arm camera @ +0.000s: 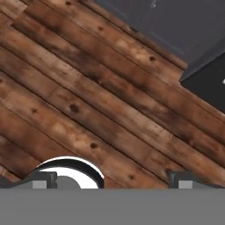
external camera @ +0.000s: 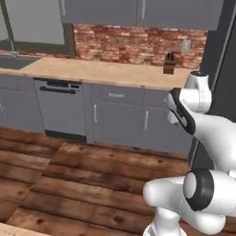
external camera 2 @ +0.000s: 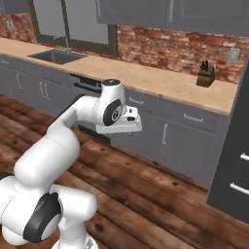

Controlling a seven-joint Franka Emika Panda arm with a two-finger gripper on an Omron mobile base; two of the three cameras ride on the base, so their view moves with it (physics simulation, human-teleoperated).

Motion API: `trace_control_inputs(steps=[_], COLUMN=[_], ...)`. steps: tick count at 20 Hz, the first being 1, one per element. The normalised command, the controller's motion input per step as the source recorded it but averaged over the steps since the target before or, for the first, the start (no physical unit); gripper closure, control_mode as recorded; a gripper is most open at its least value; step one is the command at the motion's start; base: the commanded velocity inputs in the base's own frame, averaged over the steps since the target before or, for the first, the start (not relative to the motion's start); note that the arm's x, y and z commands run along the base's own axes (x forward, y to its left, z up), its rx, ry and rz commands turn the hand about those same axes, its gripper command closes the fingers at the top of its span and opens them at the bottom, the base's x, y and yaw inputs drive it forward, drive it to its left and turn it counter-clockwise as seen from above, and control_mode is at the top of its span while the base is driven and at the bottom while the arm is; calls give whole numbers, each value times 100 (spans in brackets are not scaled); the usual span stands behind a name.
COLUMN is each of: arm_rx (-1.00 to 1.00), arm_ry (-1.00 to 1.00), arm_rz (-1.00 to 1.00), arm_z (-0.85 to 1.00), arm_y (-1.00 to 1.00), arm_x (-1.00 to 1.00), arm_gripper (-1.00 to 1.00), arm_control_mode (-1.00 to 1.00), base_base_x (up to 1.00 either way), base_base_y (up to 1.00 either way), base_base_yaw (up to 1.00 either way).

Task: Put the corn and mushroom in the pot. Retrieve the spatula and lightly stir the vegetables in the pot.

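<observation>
My gripper point(arm camera: 113, 180) points down at the wooden plank floor point(arm camera: 88, 101). It is open, with its two dark fingertips point(arm camera: 44, 180) far apart and nothing between them. The white hand point(external camera 2: 121, 124) is held out in front of the lower cabinets, at about counter-front height, and the arm's wrist point(external camera: 182, 108) is folded back towards the base. The corn, the mushroom, the pot and the spatula are out of view.
A long wooden counter point(external camera: 101, 71) runs along the brick wall, with a knife block point(external camera 2: 205, 74) on it and a sink point(external camera 2: 57, 56) at the left. Below are grey cabinets and a dishwasher point(external camera: 61, 108). A tall dark unit point(external camera 2: 238, 160) stands at the right.
</observation>
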Motion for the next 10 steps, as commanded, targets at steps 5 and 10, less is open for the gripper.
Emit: trace_control_inputs(steps=[5, 10], arm_rx=[0, 0], arm_ry=[0, 0], arm_rz=[0, 0], arm_z=[0, 0], arm_y=[0, 0], arm_x=[0, 0], arm_gripper=[-100, -100], arm_control_mode=[100, 100], base_base_x=[22, 27], base_base_y=[0, -4], base_base_yaw=[93, 78])
